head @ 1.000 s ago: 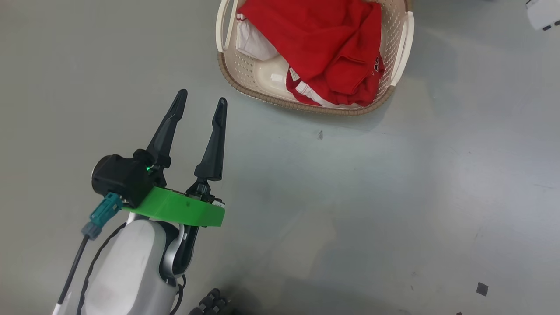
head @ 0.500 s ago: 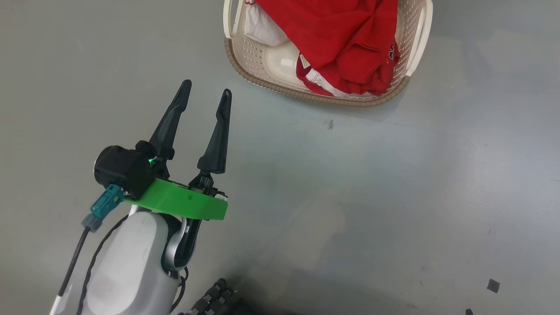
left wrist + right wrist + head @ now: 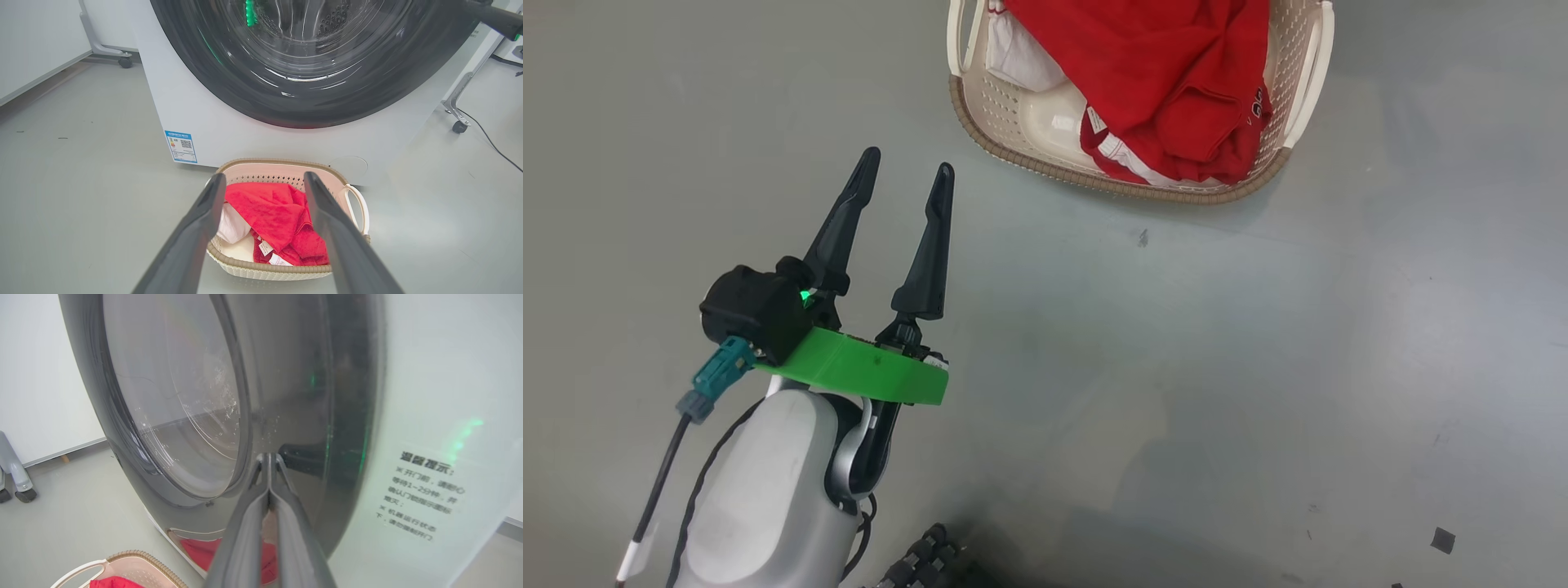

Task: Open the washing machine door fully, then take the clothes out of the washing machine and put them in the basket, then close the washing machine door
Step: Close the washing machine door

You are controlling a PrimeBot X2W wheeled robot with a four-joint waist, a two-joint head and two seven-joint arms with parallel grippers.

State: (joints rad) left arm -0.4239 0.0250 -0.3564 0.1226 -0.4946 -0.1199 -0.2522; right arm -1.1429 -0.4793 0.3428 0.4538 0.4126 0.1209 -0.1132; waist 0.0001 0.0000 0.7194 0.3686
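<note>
The cream basket [image 3: 1127,189] stands on the floor with the red and white clothes [image 3: 1160,73] heaped in it. My left gripper [image 3: 908,163] hangs open and empty, short of the basket and to its left. In the left wrist view its fingers [image 3: 264,176] frame the basket [image 3: 282,163] and clothes [image 3: 273,208], and behind them stands the washing machine [image 3: 229,134]. The washing machine door [image 3: 229,81] lies against its front. My right gripper [image 3: 268,457] is shut, its tips touching the door's black rim [image 3: 347,416] beside the glass.
A blue label [image 3: 181,146] and a round service flap [image 3: 350,165] mark the machine's lower front. Wheeled frame legs [image 3: 457,118] and a cable [image 3: 490,143] lie to its right. A printed sticker [image 3: 425,494] sits beside the door. Dark scraps [image 3: 1443,539] dot the floor.
The head camera has shifted, so the basket sits higher and further right in the picture. My left gripper stays open in much the same pose.
</note>
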